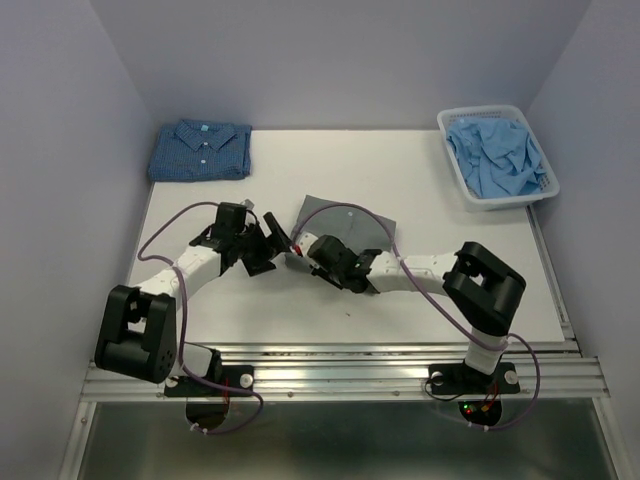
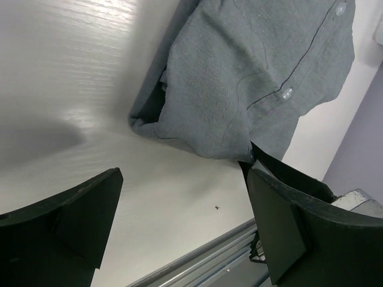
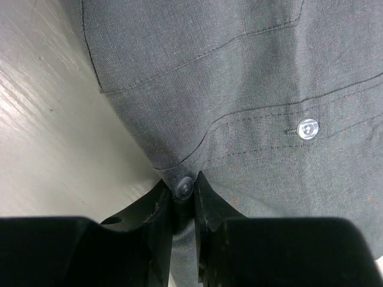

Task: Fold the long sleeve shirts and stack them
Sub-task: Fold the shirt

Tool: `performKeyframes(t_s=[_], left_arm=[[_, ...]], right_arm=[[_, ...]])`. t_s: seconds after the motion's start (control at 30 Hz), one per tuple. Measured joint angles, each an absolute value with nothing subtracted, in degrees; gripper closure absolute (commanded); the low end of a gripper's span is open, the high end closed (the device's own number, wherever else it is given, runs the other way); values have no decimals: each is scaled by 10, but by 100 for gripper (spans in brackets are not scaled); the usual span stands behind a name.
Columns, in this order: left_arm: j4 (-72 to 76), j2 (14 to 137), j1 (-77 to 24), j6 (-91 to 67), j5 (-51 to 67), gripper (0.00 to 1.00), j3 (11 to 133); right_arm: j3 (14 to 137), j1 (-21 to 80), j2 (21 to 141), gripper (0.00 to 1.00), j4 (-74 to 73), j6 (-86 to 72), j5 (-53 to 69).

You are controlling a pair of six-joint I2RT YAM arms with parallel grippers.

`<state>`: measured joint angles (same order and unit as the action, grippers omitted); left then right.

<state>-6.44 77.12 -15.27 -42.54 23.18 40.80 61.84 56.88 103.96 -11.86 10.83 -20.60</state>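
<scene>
The grey shirt (image 3: 239, 89) is pinched at its edge by the nearly closed right gripper (image 3: 184, 196). The left gripper (image 2: 182, 185) is spread wide, empty, above the table (image 2: 60, 72).

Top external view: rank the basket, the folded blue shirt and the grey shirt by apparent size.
1. white basket
2. folded blue shirt
3. grey shirt, partly hidden, so its place below the blue one is unsure
</scene>
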Motion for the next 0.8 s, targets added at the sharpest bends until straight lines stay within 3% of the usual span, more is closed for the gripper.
performKeyframes(t_s=[0.8], left_arm=[[128,834,-174,-517,312,1,352]], right_arm=[[622,569,979,84,-131,77,-147]])
